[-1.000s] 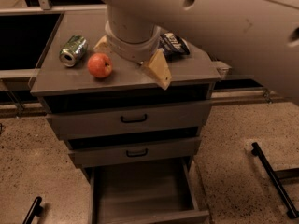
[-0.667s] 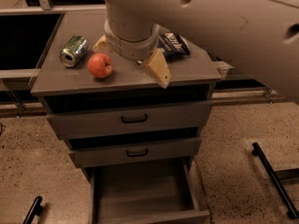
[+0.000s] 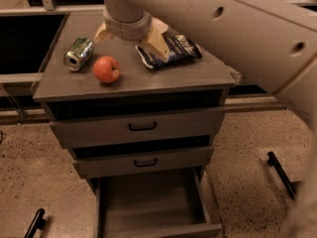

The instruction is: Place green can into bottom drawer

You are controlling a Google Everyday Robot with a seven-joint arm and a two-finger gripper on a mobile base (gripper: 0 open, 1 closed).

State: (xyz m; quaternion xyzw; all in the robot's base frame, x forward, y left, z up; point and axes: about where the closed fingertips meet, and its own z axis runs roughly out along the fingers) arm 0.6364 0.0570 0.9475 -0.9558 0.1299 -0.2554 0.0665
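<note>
The green can (image 3: 78,53) lies on its side at the left of the grey cabinet top (image 3: 163,78). My gripper (image 3: 130,37) hangs over the back middle of the top, to the right of the can and apart from it. Its tan fingers (image 3: 156,41) are spread open and hold nothing. The bottom drawer (image 3: 148,205) is pulled out at the foot of the cabinet, and its grey inside is bare. My arm crosses the upper right of the view.
A red apple (image 3: 107,69) sits just right of the can. A dark chip bag (image 3: 174,49) lies right of the gripper. The two upper drawers (image 3: 142,127) with black handles are partly pulled out. Black legs (image 3: 281,172) stand on the speckled floor.
My gripper has moved toward the back of the cabinet top and a little left, uncovering more of the chip bag. The can and the apple have not moved.
</note>
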